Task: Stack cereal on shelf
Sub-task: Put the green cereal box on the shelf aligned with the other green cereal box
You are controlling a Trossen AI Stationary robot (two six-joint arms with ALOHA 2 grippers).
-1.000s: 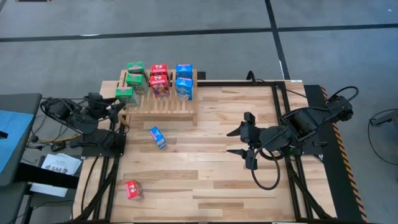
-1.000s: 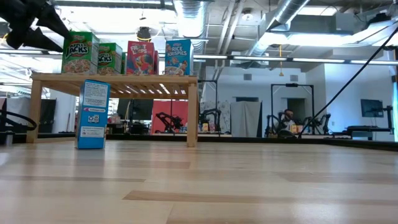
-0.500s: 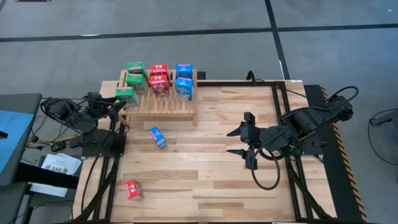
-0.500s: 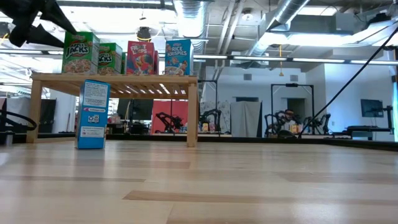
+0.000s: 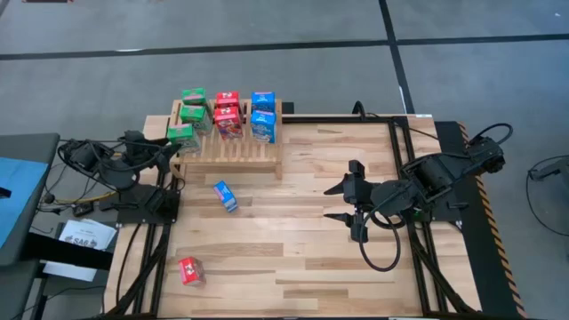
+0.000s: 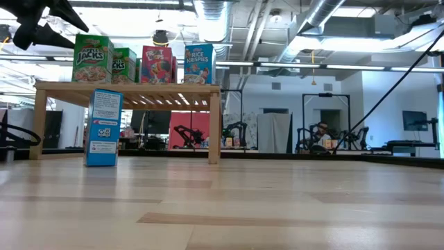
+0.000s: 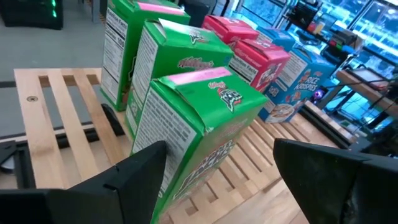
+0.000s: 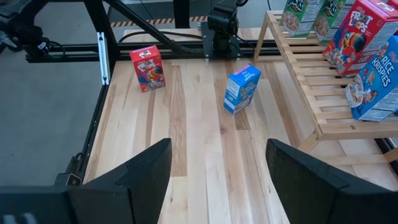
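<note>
High view: the left gripper (image 5: 169, 145) sits at the rack's (image 5: 233, 151) left end in the upper left, jaws apart around a green box (image 5: 180, 133) that has shifted slightly inward; the right gripper (image 5: 347, 203), centre right, waits spread and unmoved. Low view: that green box (image 6: 92, 59) stands further right on the rack (image 6: 125, 87) than before. Left wrist view: the fingers (image 7: 134, 177) flank the green box (image 7: 193, 134).

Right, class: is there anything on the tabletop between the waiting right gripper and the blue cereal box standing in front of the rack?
Nothing visible. Bare planks lie between the open right gripper and the blue box; the red box stands well off to one side.
</note>
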